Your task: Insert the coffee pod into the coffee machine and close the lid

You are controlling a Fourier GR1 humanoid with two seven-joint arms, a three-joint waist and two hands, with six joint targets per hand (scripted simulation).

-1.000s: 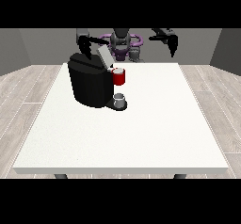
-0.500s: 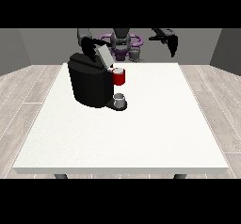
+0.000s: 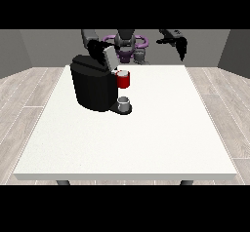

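In the front view, the coffee machine (image 3: 95, 86) stands near the counter's (image 3: 146, 143) far left corner, a red thing at the machine (image 3: 124, 80) above a grey cup on its base. The hand at the view's left (image 3: 99, 48) is at the raised lid (image 3: 108, 58); its fingers I cannot tell. The hand at the view's right (image 3: 181, 47) hangs empty, fingers relaxed. A skewed push could jam the lid.

A black, boxy coffee machine (image 3: 93, 87) stands upright on the white table (image 3: 146, 138), near its far left corner. Its lid (image 3: 105, 56) is raised at the top. A red thing at the machine (image 3: 124, 79) sits at its front, above a small grey thing (image 3: 124, 103) on the base.
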